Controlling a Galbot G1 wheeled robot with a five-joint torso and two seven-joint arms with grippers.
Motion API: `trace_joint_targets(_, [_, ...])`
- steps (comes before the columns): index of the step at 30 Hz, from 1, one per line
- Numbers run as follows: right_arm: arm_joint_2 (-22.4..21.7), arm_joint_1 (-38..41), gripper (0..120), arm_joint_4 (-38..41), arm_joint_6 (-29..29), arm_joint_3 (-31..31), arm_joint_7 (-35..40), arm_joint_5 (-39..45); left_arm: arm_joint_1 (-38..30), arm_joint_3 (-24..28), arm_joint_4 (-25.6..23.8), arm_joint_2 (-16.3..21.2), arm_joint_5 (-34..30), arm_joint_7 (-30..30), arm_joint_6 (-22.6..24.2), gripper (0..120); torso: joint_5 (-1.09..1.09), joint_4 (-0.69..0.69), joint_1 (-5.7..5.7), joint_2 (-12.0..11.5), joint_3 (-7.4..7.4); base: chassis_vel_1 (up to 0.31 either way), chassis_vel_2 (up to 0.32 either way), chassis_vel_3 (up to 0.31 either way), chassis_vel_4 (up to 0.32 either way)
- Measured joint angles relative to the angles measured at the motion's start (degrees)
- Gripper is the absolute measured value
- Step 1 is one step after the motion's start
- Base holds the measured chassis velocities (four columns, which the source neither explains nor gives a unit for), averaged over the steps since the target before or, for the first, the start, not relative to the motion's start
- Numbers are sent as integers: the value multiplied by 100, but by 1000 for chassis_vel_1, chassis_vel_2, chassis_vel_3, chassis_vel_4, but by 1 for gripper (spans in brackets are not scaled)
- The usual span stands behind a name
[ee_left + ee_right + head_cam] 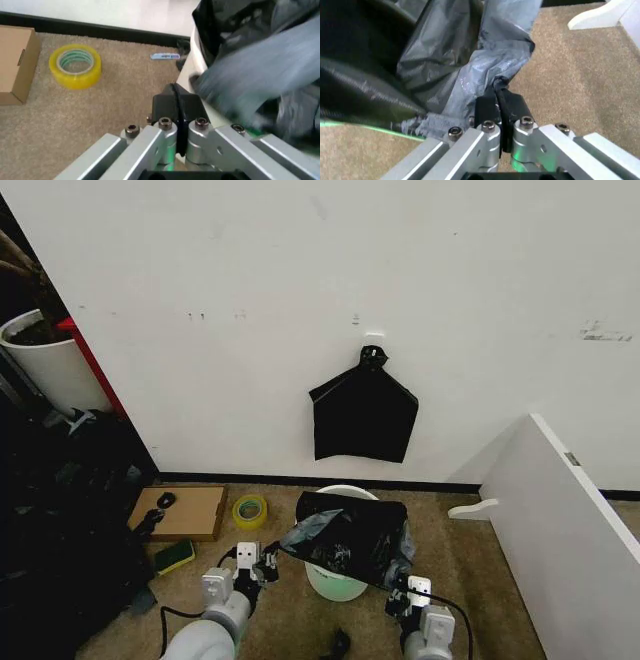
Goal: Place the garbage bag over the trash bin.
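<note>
The trash bin [334, 583], a small round white bucket, stands on the carpet near the wall. The garbage bag [348, 538], glossy crinkled black plastic, is spread across its top and hangs down its front. My left gripper [268, 565] is at the bin's left side, and my right gripper [400, 592] is at its right front. In the left wrist view the left gripper [174, 90] is shut beside the bin's white wall [217, 112], with nothing leading from its fingers to the bag [250, 56]. The right gripper [497, 84] is shut on a bunched edge of the bag [470, 75].
A flat black bag bundle [363, 416] hangs on the wall above the bin. A yellow tape roll [249, 511], a cardboard box [180, 512] and a sponge [174, 556] lie to the left. A white panel [570, 520] slants at the right. A white plant pot [45, 365] stands far left.
</note>
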Motion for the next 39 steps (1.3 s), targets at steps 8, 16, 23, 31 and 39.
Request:
trace_joint_targets(8, [-204, -162, 0, 118, -251, -175, 27, -133, 104, -55, -282, 367, -137, 12, 139, 0, -1, 0, 0, 0, 0, 0, 0, 0, 0])
trace_joint_targets(16, [-190, -126, 0, 72, -63, -174, -17, -357, 5, -33, -372, 466, 211, 349, 12, 0, -1, 0, 0, 0, 0, 0, 0, 0, 0])
trace_joint_targets(23, [-132, -74, 0, 27, 26, -181, -20, -420, 88, 22, -748, 992, 982, 1213, -193, 9, 0, 0, 0, 0, 0, 0, 0, 0, 0])
trace_joint_targets(31, [-30, -61, 0, -29, 78, -238, -23, -558, -235, 284, -699, 1624, 1962, 2030, -375, 39, -1, 0, 0, 0, 0, 0, 0, 0, 0])
trace_joint_targets(39, [44, -57, 0, -35, 85, -282, -23, -615, -906, 771, -417, 1956, 1838, 2274, -206, 69, -1, 0, 0, 0, 0, 0, 0, 0, 0])
